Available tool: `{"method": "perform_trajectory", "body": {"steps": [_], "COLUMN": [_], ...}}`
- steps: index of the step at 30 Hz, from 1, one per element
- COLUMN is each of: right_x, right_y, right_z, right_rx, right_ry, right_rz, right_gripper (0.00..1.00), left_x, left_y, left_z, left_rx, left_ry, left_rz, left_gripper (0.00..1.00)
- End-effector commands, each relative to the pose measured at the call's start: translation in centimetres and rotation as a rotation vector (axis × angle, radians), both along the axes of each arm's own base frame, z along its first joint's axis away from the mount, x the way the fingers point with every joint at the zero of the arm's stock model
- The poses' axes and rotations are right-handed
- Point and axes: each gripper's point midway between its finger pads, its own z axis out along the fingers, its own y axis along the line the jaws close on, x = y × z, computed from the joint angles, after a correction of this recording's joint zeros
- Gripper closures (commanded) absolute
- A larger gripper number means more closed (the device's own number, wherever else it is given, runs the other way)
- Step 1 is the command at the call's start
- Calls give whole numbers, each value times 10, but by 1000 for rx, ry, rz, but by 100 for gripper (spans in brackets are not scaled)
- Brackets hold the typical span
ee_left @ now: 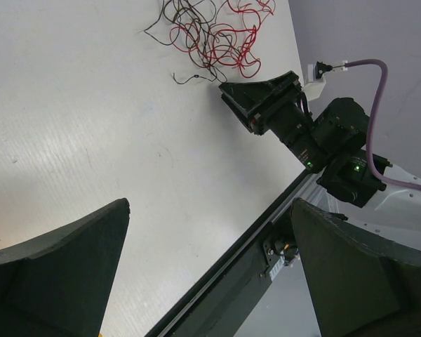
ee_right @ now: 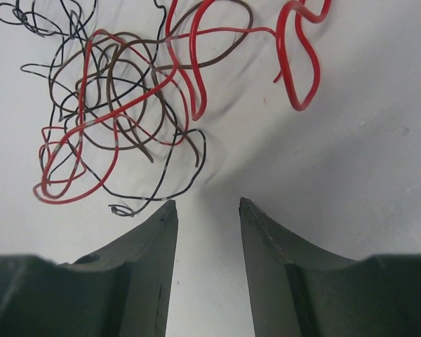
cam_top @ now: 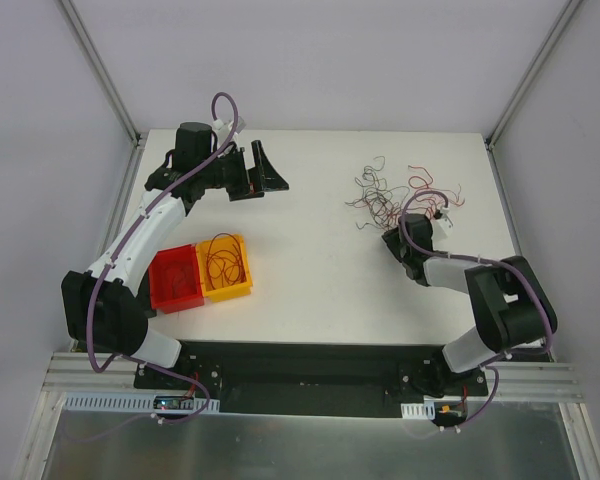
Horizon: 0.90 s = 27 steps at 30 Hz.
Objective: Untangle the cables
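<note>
The table (cam_top: 310, 250) is my workspace. At 8 o'clock on it, the yellow bin (cam_top: 225, 294) holds some red loops, so I judge the sorting partway done. My left claw (ee_left: 209, 210) hangs wide apart and empty at 11 o'clock. My right claw (ee_right: 207, 203) is parted, gripping nothing. The cables (ee_right: 119, 105) lie snarled toward 1 o'clock on the table, just off my right tips. Next I must pinch one outlying strand alone and draw it free.
</note>
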Motion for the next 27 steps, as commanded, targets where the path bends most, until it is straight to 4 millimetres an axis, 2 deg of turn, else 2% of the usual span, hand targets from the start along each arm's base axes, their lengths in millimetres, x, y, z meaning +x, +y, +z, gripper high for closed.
{"method": "perform_trajectory", "body": {"steps": [1,7,14,18,25,27], "right_x": [23,33,18,19,37,44], "right_y": [5,5,-7,-11,-5,-4], "right_z": [12,11,20,20,26,23], "right_rx": [86,130,125,124,139,145], "right_ry": [-77,-100,-130,-134,-149,-139], "right_rz": [-25,-33,-37,-44,-19,-25], "right_gripper": [56,56,55,55,55,56], "left_x": [0,1,1,2,3,2], "left_y": [0,0,0,2,-1,-3], "left_z": [13,12,11,13,8,7], "left_rx": [-25,-24,-29,-30,-34,-40], "left_ry": [-43,-43,-32,-38,-19,-11], "left_rz": [-11,-11,-14,-10,-22,-33], "left_gripper": [2,2,2,2,2,1]}}
